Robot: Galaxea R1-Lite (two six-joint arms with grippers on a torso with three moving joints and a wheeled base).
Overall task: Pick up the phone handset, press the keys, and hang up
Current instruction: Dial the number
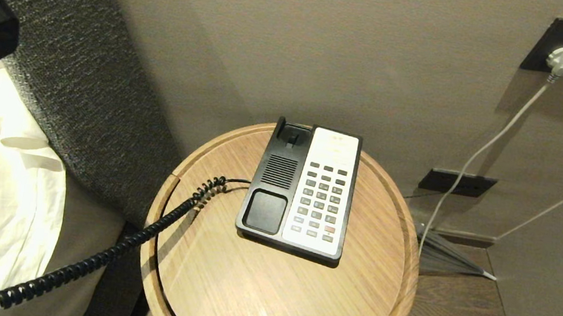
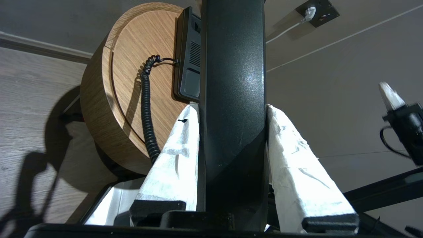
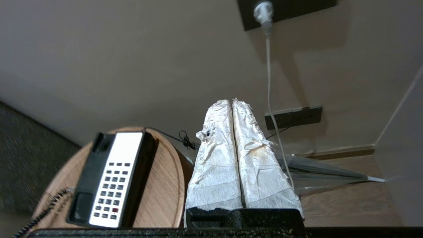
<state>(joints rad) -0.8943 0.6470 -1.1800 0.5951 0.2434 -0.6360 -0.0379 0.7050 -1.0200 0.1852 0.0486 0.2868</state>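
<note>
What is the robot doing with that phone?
The left gripper holds the handset lifted off the phone base, its coiled cord stretching down off the round table. The right gripper is shut, empty, and hangs beside the table, not touching the keys yet.

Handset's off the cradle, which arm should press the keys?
Right. The left gripper is clamped on the phone handset; the right gripper has empty, shut fingers beside the phone base keypad.

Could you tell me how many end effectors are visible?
2: the left end effector grips the glossy black plastic phone handset; the right end effector hovers shut beside the wooden table.
</note>
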